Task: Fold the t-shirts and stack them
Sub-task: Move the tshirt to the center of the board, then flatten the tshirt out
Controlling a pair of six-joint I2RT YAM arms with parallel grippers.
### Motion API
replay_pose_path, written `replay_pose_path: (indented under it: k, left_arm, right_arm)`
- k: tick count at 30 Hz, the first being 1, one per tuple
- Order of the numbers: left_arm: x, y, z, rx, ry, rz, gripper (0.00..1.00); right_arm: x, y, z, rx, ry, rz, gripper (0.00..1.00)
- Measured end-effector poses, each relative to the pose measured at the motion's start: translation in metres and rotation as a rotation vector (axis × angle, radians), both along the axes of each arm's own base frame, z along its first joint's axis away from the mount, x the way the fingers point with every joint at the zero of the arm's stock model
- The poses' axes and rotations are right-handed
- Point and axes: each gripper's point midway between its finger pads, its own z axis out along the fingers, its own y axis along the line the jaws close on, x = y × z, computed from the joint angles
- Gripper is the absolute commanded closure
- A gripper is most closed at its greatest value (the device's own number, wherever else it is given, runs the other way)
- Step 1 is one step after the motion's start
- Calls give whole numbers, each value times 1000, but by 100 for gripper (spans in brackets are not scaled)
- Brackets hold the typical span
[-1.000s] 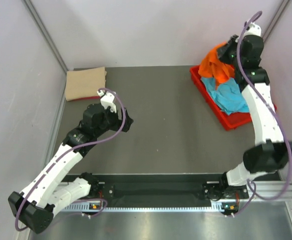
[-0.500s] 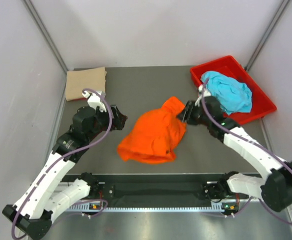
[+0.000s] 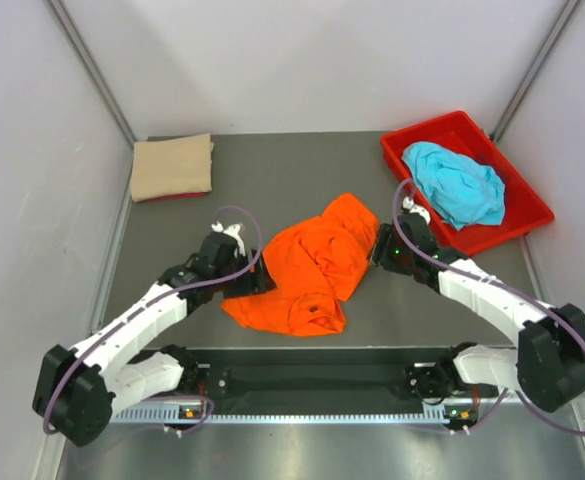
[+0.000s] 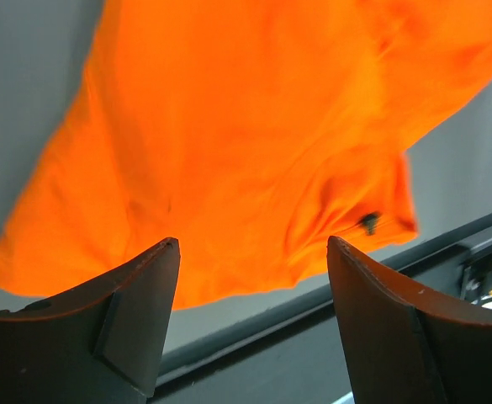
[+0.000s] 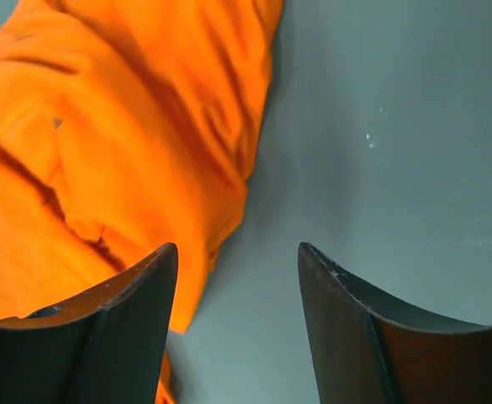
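A crumpled orange t-shirt (image 3: pixel 307 270) lies in the middle of the table, also filling much of the left wrist view (image 4: pixel 229 143) and the left part of the right wrist view (image 5: pixel 103 168). My left gripper (image 3: pixel 255 281) is open at the shirt's left edge, its jaws wide with only cloth edge and table between them (image 4: pixel 250 252). At the shirt's right edge my right gripper (image 3: pixel 377 250) is open and holds nothing (image 5: pixel 237 252). A folded tan t-shirt (image 3: pixel 172 166) rests at the far left. A turquoise t-shirt (image 3: pixel 457 185) lies bunched in the bin.
The red plastic bin (image 3: pixel 512 225) stands at the far right, close to the right wall. Grey walls enclose the table on three sides. A dark rail (image 3: pixel 312 380) with both arm bases runs along the near edge.
The right gripper carried the orange t-shirt from the bin to the table's middle and let it go. The left gripper moved right and down to the shirt's left edge. The shirt has slumped flatter.
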Motion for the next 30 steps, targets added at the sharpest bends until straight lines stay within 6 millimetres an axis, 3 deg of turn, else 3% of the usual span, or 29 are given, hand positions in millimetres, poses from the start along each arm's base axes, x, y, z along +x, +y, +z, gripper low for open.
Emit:
replay_pose_path:
  k: [3, 9, 11, 12, 13, 14, 15, 16, 19, 23, 26, 30]
  left_arm:
    - [-12, 0, -25, 26, 83, 8, 24]
    - [-19, 1, -48, 91, 111, 34, 25]
    - [-23, 6, -60, 128, 116, 47, 28]
    - [-24, 8, -64, 142, 121, 53, 33]
    - [-26, 11, -70, 161, 130, 63, 45]
    - [-26, 15, -75, 180, 139, 79, 73]
    - [-25, 17, -79, 195, 142, 90, 86]
    - [-24, 21, -83, 219, 142, 99, 100]
    - [-18, 25, -87, 252, 134, 123, 100]
    - [-6, 21, -85, 264, 99, 129, 100]
    - [22, 17, -80, 303, 35, 144, 100]
    - [103, -8, -42, 313, -74, 183, 100]
  right_arm:
    - [10, 3, -15, -16, 15, -9, 39]
    - [29, 15, -49, -29, 81, -6, 41]
    - [36, 20, -56, -21, 87, -8, 57]
    - [41, 23, -54, -10, 77, -5, 62]
    - [44, 25, -54, -2, 71, -9, 77]
    - [45, 26, -53, 2, 66, -7, 86]
    - [45, 26, -53, 1, 66, -4, 100]
    - [45, 25, -53, -4, 65, -6, 100]
    - [46, 18, -45, -34, 63, -23, 100]
    - [34, 0, 2, -50, -12, -64, 100]
    - [21, -13, 65, 2, -135, -99, 100]
    - [1, -14, 139, 141, -300, -112, 100]
